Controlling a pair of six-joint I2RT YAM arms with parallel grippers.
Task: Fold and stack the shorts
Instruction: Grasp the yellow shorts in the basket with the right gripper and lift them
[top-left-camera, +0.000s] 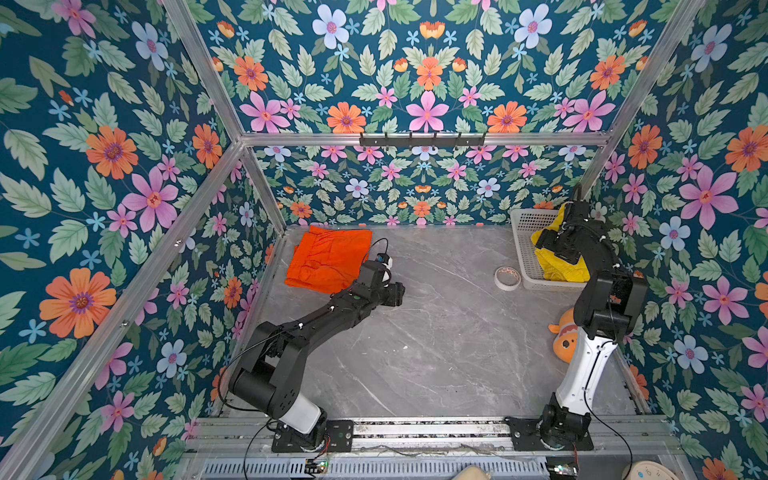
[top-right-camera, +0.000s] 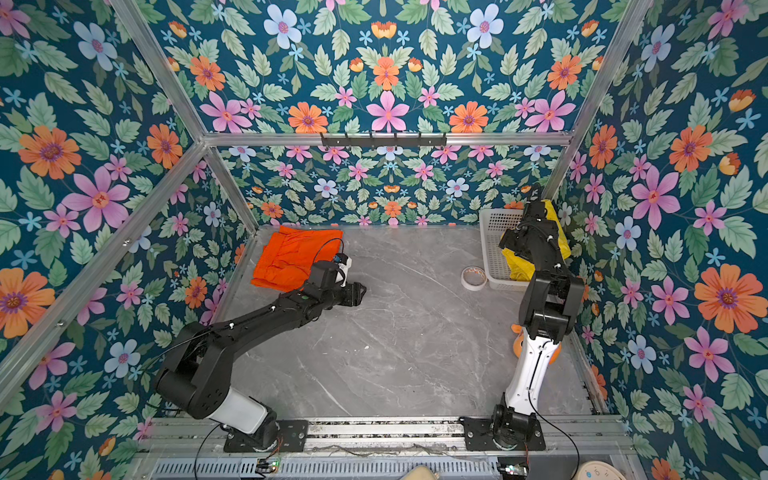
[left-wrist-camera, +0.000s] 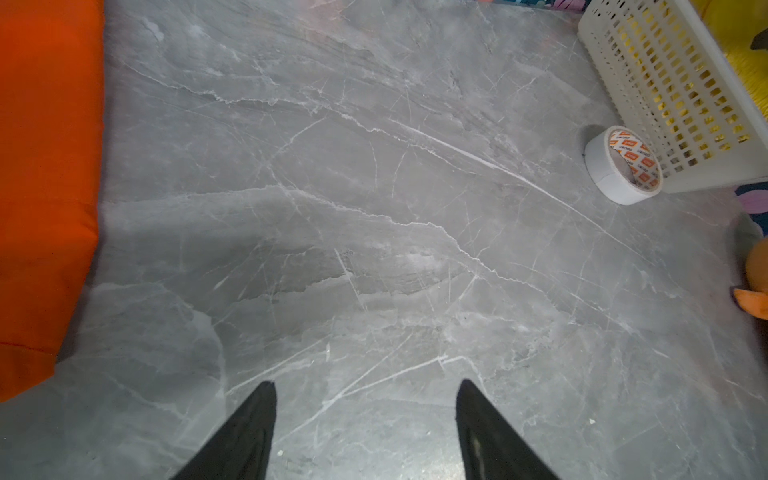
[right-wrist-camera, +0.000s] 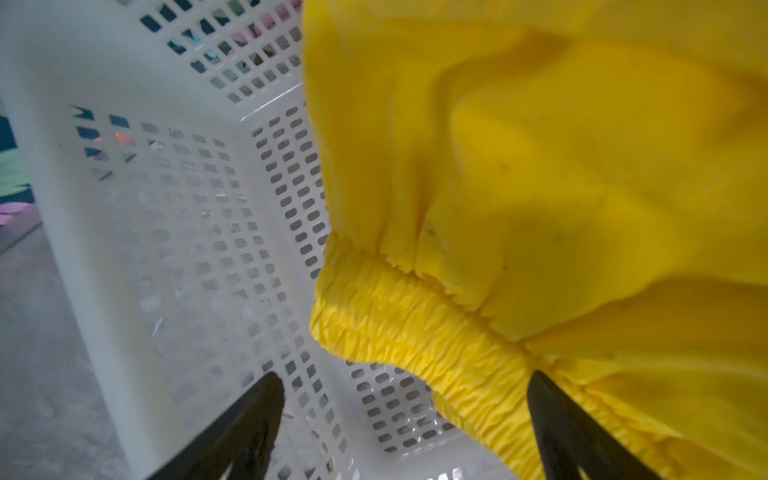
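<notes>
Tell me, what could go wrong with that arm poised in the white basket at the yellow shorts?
1. The right gripper is open at the waistband of the yellow shorts, still well above the floor of the basket; a fingertip might catch a slot and drag the basket along.
2. If the basket shifts, it may knock the tape roll lying beside it.
3. The shorts lie crumpled, so a pinch on the waistband alone might lift them bunched and harder to fold.
</notes>
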